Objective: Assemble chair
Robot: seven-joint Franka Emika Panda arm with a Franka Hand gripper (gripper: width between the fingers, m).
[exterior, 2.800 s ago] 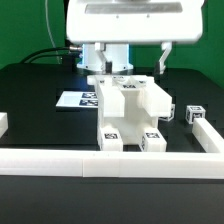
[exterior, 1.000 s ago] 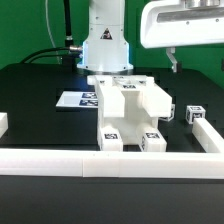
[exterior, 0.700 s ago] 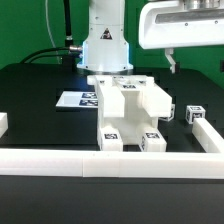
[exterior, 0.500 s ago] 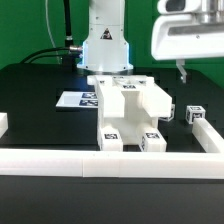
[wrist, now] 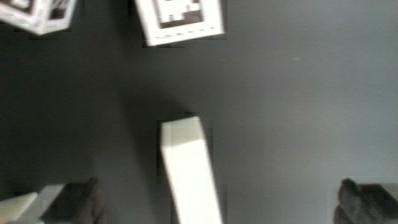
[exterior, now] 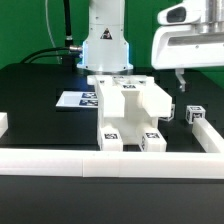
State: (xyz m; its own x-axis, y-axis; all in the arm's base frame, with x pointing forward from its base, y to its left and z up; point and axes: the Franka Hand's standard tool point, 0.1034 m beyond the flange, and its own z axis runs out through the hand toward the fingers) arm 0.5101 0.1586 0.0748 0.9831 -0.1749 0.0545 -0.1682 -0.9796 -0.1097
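We see our gripper (exterior: 180, 82) hanging at two o'clock from the chair body (exterior: 125, 112), jaws spread wide and empty, above a small tagged block (exterior: 195, 115).

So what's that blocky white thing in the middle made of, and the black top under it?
The chair body looks like smooth matte white plastic: chunky, evenly coloured blocks. The table is dull black, maybe mat or painted board; no shine.
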